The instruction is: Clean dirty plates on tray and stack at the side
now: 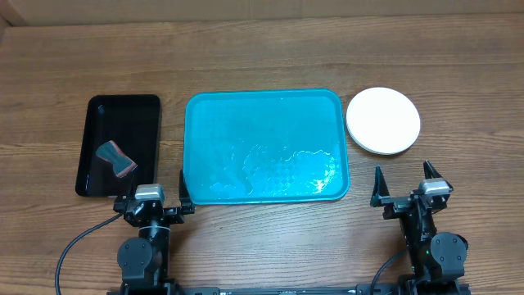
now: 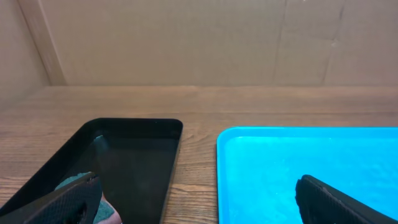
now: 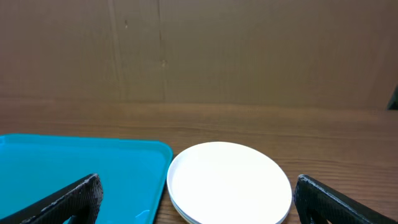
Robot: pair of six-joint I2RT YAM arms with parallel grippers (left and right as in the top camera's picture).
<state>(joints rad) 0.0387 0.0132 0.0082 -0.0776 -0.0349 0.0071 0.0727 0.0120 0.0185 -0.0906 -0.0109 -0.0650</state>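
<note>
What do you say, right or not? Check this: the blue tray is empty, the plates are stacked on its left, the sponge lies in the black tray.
Not quite. The overhead view shows the plates stacked to the right of the blue tray, not its left. That tray is empty and the sponge lies in the black tray.

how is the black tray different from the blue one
The black tray is smaller and narrower, standing lengthwise away from the arms; the blue tray is larger and lies crosswise. The black tray holds a sponge; the blue tray carries no object. Both are rectangular with rounded corners and raised rims.
</note>
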